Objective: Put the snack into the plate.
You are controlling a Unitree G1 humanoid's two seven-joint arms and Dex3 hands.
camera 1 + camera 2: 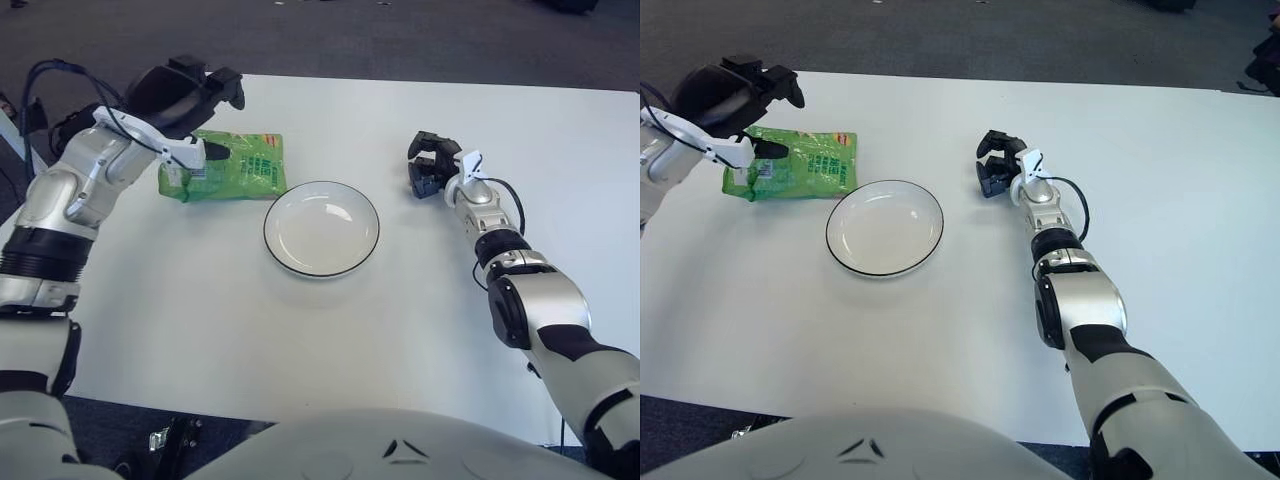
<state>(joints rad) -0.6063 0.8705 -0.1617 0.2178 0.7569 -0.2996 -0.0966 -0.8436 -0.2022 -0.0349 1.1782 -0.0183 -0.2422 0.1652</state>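
On your far left, the robot's left hand (185, 95) is hovering over the back-left corner of the green snack bag (228, 166), its forearm reaching in from the table's left edge and angling up toward the wrist. Its dark fingers (226, 85) are spreading loosely above the bag and gripping nothing; one fingertip is showing just over the bag's top edge, though you cannot tell whether it is touching. The snack bag is lying flat on the white table (330, 330), just beside the upper-left rim of the plate (321, 228) and outside it. The white, black-rimmed plate is sitting near the table's middle. Further right, well apart from the plate, the right hand (432, 164) is showing with its fingers curling inward on nothing, its arm stretching back toward you along the tabletop.
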